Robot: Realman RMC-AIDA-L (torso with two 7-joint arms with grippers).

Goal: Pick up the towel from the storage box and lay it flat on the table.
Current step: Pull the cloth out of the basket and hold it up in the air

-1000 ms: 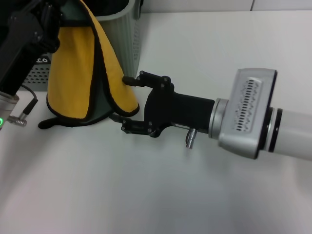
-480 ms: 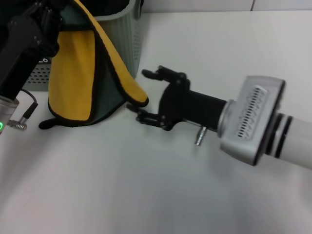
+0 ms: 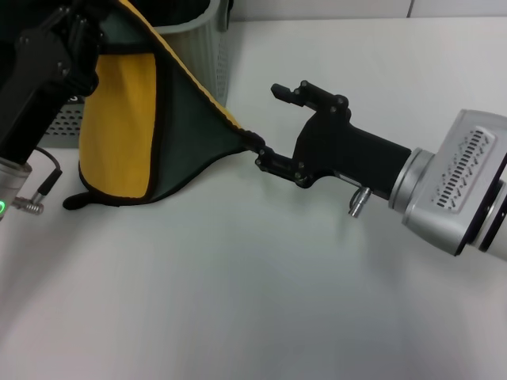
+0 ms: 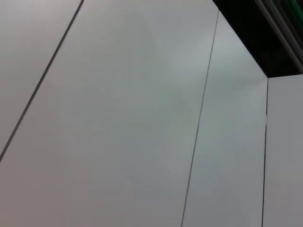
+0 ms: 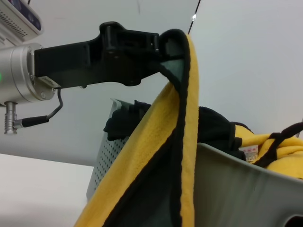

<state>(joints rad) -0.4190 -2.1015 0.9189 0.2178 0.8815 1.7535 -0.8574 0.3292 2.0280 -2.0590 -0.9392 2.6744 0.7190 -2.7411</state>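
Yellow and dark green cloth, the towel (image 3: 150,119), is seen hanging in the air at the far left of the white desk (image 3: 238,301), in front of the pale grey-green storage box (image 3: 194,55). Its upper corner is clamped in the left tool (image 5: 163,45), which is held high above the box; in the right wrist view the black fingers of that tool are closed on the black-trimmed edge, and the cloth drops from there in a long yellow fold. In the head view the towel's lower edge is seen resting on the desk just beside the box, while one lower corner is drawn out sideways to a point. That corner only touches the lower finger (image 3: 273,161) of the right tool (image 3: 273,127), which reaches in from the right, low over the desk; the upper finger is spread well away from the lower one, so the corner is not gripped. Inside the box, black fabric (image 5: 215,125) and more yellow cloth (image 5: 274,144) are seen above the rim. Pale wall panels (image 4: 142,118) and a dark structure at the upper right are shown in the left wrist view.
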